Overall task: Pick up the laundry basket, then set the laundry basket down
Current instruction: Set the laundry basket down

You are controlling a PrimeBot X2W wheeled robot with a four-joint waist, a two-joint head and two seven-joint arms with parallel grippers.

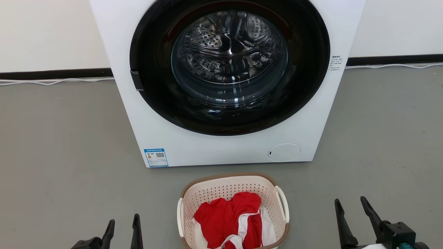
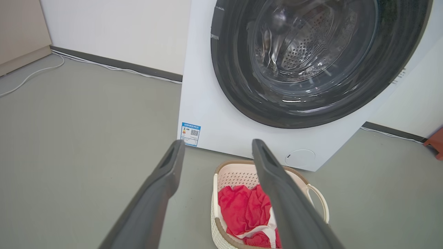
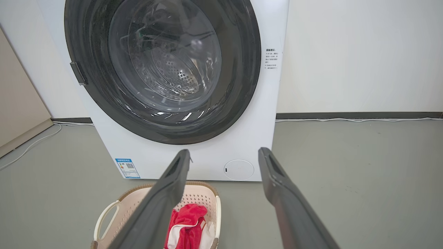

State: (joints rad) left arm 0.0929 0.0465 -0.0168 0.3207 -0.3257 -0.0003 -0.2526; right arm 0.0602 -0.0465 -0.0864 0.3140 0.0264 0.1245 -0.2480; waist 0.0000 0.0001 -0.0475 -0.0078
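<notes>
The laundry basket [image 1: 231,188] stands on the grey floor just in front of the washing machine, cream-white and perforated, with a brown rim and white loop handles. Red and white clothes [image 1: 228,219] lie inside it. My left gripper [image 1: 123,224] is open at the lower left, well left of the basket and apart from it. My right gripper [image 1: 352,209] is open at the lower right, further from the basket's right handle [image 1: 283,204]. The left wrist view looks past its fingers at the basket [image 2: 238,174]; the right wrist view has the basket [image 3: 199,193] at its lower left.
A big white washing machine [image 1: 221,152] with a closed dark round door [image 1: 230,65] stands right behind the basket. A white cable [image 1: 52,82] runs along the wall's dark skirting. Bare grey floor [image 1: 69,145] spreads to both sides.
</notes>
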